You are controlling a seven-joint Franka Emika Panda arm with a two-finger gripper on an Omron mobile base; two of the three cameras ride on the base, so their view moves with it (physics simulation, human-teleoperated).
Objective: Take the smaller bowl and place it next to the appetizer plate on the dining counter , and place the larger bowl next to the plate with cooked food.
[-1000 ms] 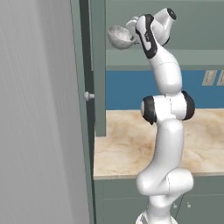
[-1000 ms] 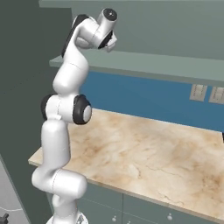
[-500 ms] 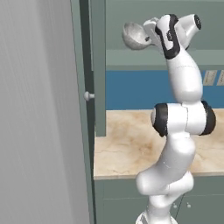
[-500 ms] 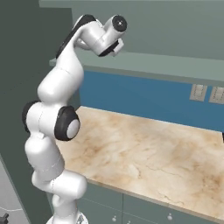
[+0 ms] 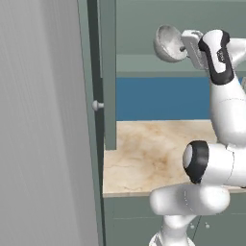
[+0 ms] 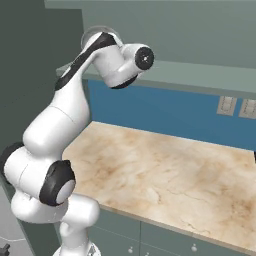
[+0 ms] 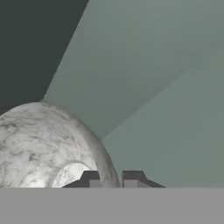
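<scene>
Where claw point(image 7: 111, 180) grips, smaller bowl's point(image 5: 168, 43) rim is hidden.

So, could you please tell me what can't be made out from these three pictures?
- Left base view: the fingertips of the gripper are hidden behind the smaller bowl.
- Right base view: the arm's own links cover most of the bowl; just a pale rim peeks above them.
- Hand view: the bowl's left and lower parts are cut off by the edges.
- Left base view: the tall grey door hides whatever lies behind it.
</scene>
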